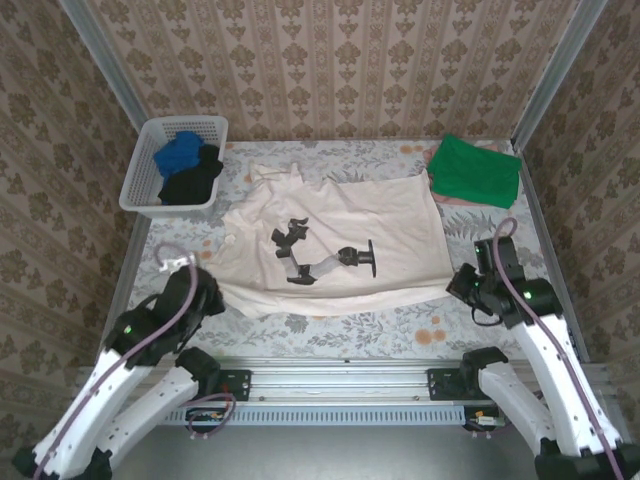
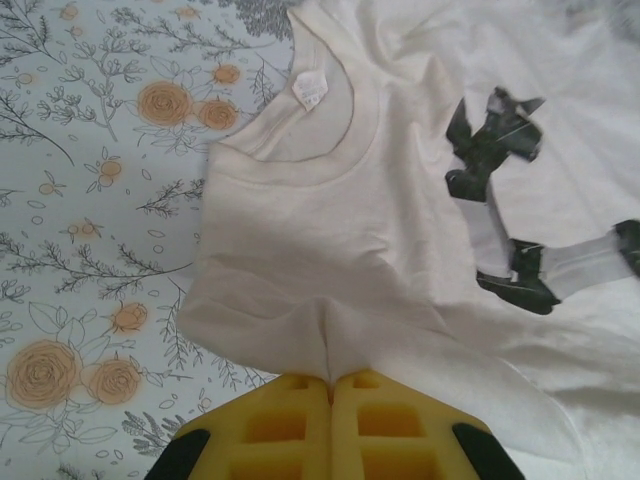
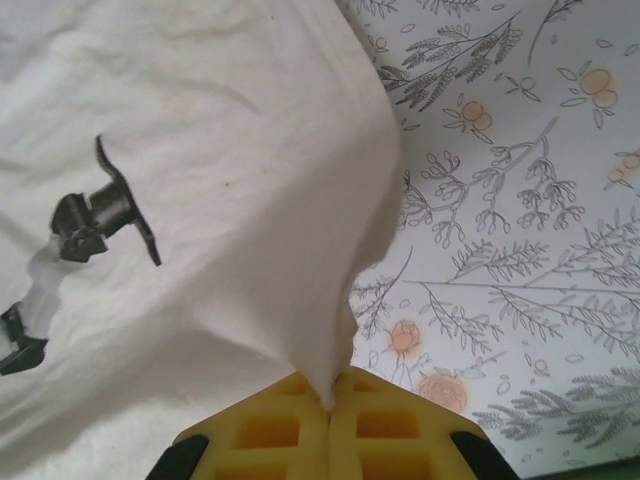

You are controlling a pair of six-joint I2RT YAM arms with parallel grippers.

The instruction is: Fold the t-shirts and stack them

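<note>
- A worktop (image 1: 350, 325) covered by a pale cloth printed with grey sprigs and orange flowers, seen from above.
- Wallpaper (image 1: 340, 60) in a beige, damask-like pattern closes in the space at the back and on both sides.
- Two slanted metal posts (image 1: 105, 60) stand at the back corners, and a metal rail (image 1: 340, 380) runs along the near edge between the two arm bases.
- A large cream t-shirt (image 1: 340, 240) lies spread across the middle of the worktop, rumpled, with a black and grey print (image 1: 320, 258) facing up.
- The left pincer (image 2: 330, 385) is clenched on a pinch of the cream t-shirt near its collar (image 2: 308, 90), at the shirt's near left corner.
- The right pincer (image 3: 330, 395) is clenched on the shirt's near right edge, the cloth drawn up into a peak between its yellow pads.
- A folded bright green t-shirt (image 1: 475, 170) sits at the far right corner, on top of a pale pink one (image 1: 465, 201) whose edge peeks out beneath it.
- A white lattice basket (image 1: 140, 165) stands at the far left corner, holding a blue t-shirt (image 1: 180, 152) and a black t-shirt (image 1: 192, 180); the black one spills over the rim.
</note>
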